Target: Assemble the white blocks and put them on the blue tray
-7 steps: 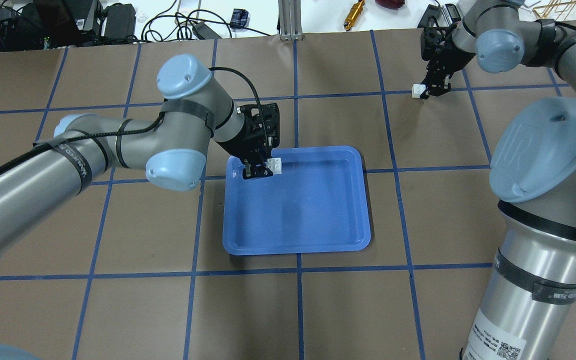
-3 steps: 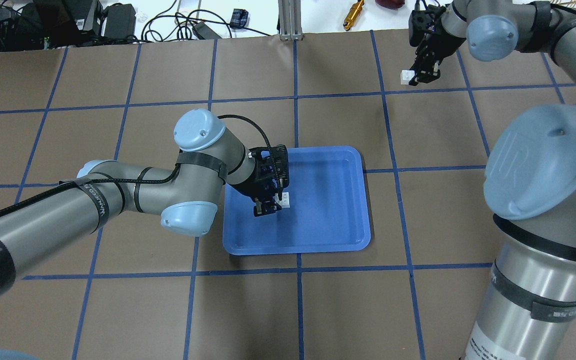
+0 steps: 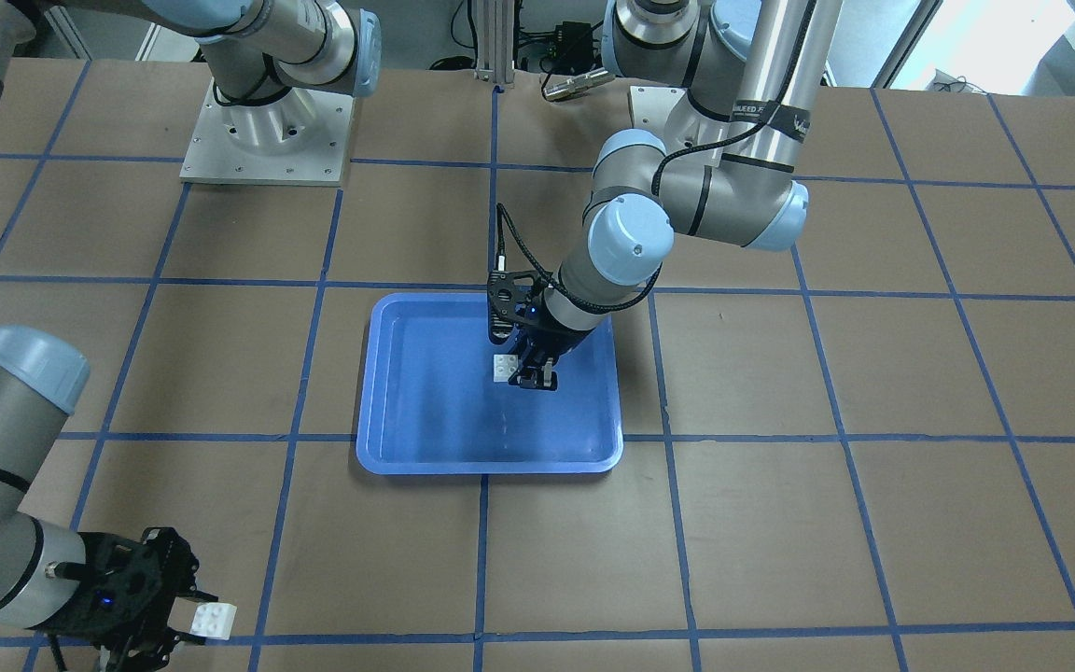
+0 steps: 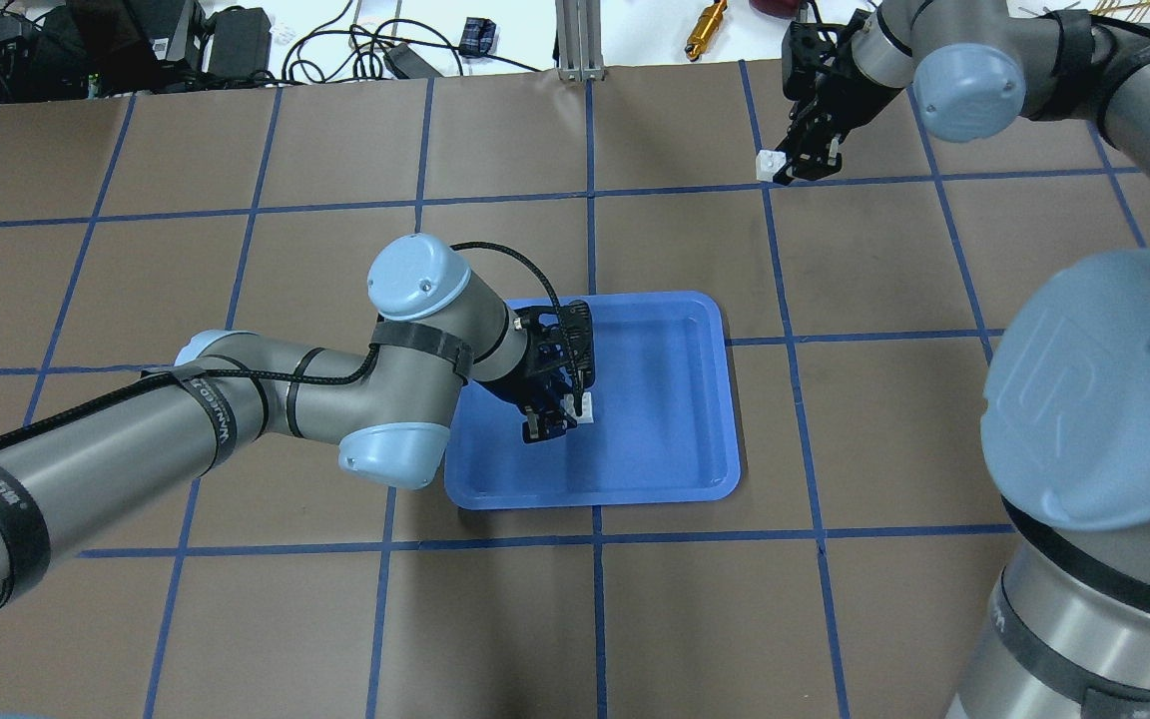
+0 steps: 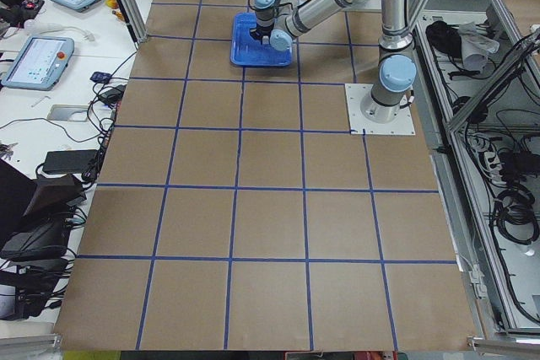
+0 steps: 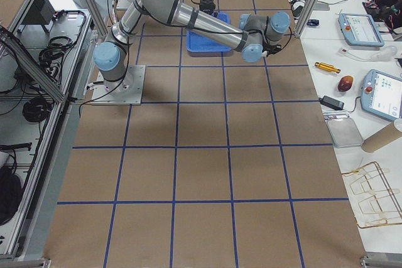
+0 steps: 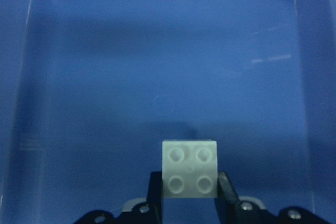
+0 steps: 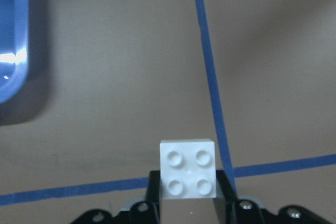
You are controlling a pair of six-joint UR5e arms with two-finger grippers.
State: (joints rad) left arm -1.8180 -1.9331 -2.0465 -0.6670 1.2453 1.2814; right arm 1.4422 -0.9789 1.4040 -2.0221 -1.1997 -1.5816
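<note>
Nearest the robot, the left gripper [image 4: 560, 414] is clamped on one white block [image 4: 586, 405] over the middle of the blue tray [image 4: 675, 439], a little toward the tray's left side. A second ago it was at the tray's far-left corner, so it has swept back toward the robot across the tray floor. Well beyond the tray's far-right corner, the right gripper [image 4: 797, 165] grips the other white block [image 4: 766, 165]. Over the same second it has slid sideways toward the tray's side of the table, though it remains well apart from the tray.

The two blocks are not yet joined. My judgement is that the left arm is setting its block down in the tray while the right arm brings the mate across.

The overhead view gives only these placings. The left wrist view shows more: the fingers [image 7: 155, 187] pinch the near half of the block [image 7: 189, 166], studs facing the camera, with tray floor [image 7: 157, 51] all around. It does not show whether the block touches that floor. The right wrist view shows the same kind of grip on its block [image 8: 187, 167], brown table paper [image 8: 115, 77] beneath, and a tray corner [image 8: 10, 51] far off. Both side views are too small to add anything.
</note>
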